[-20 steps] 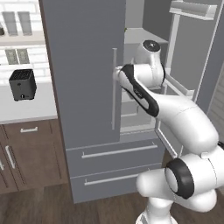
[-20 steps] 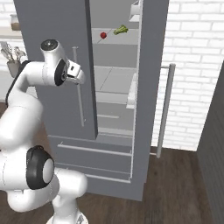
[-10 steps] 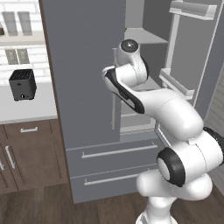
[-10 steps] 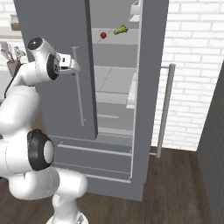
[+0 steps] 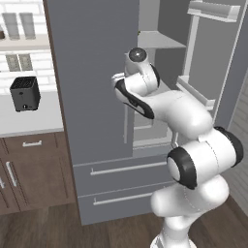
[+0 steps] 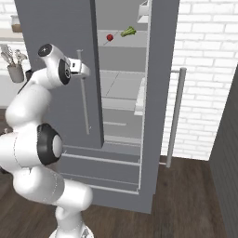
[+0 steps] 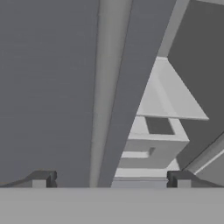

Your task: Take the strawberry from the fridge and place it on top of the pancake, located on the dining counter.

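My claw point(image 7: 111, 180) is spread wide, its two tips standing apart with nothing between them, right up against the face of the fridge's point(image 5: 92, 121) closed left door. The long bar handle point(image 7: 105, 87) of that door runs up between my tips, close ahead but not touched by either. Over the last second my arm has swung its elbow up and across in front of that door, so my hand has pulled away from the open compartment and now sits beside the handle point(image 6: 84, 93), near its upper end. That suggests I am regrouping, not reaching: the right door point(image 6: 160, 83) already stands swung out, so the way in is clear, and I judge the fetch itself has not started.

Past the edge of the closed door, the pale shelves point(image 7: 170, 103) of the fridge step back into the compartment. Farther in and higher than my hand, on the top shelf, the strawberry point(image 6: 109, 37) sits as a small red dot, with a green vegetable point(image 6: 128, 32) just to its right, apart from it. Nothing about them has moved.

To the left of the fridge, well clear of my work, a black toaster point(image 5: 25, 93) stands on the wall counter point(image 5: 29, 121). For the task, I judge I must next turn my hand up and right, round the door's edge, toward that top shelf.
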